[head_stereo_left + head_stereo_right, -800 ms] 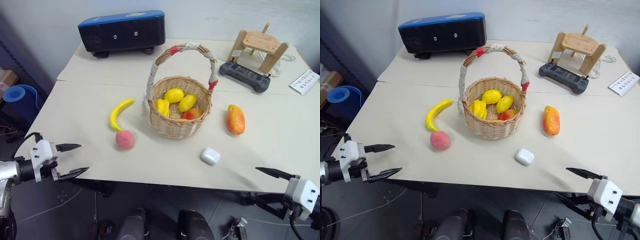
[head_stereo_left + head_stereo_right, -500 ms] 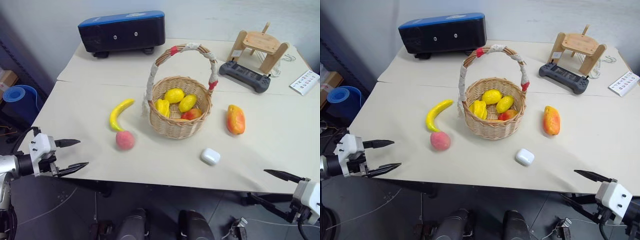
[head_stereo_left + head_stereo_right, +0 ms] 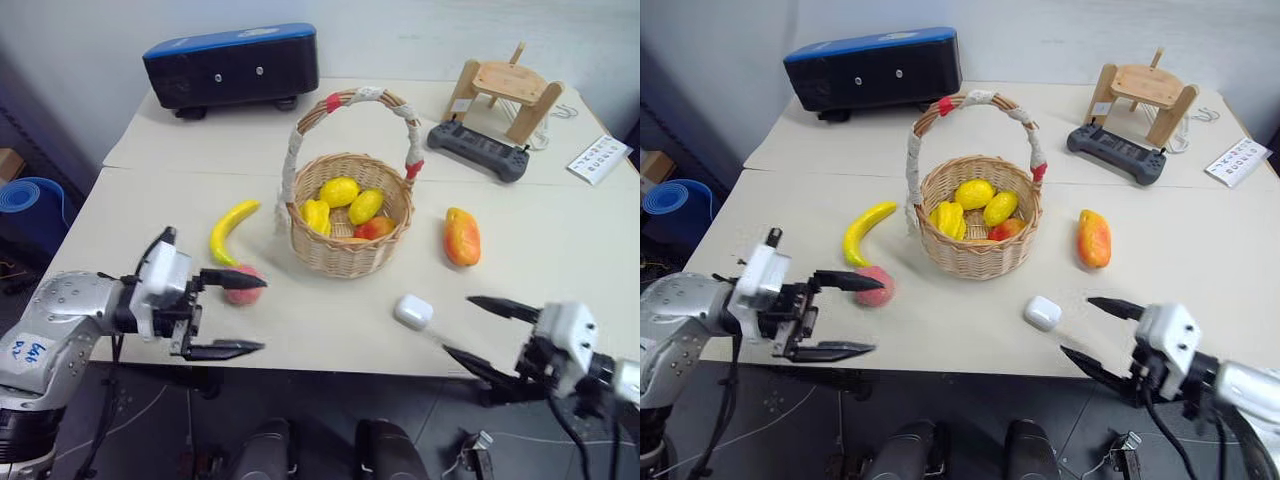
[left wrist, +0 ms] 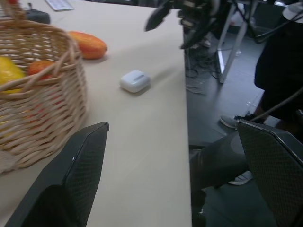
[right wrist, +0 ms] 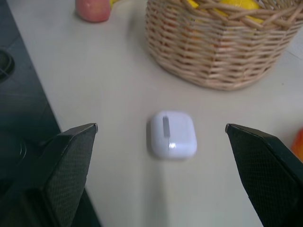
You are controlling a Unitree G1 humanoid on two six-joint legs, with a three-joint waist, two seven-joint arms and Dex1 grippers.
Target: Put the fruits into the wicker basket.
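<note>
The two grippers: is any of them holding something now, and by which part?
Nothing is held. The left gripper is open, near the peach at the table edge. The right gripper is open too, near the white case.

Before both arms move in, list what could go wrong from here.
1. The open right gripper faces the white case, not a fruit; it may grab that instead of the mango.
2. The open left gripper is by the peach, which is round and could roll away if nudged.
3. The wicker basket has a tall handle; an arm carrying fruit could catch it and tip the basket.
</note>
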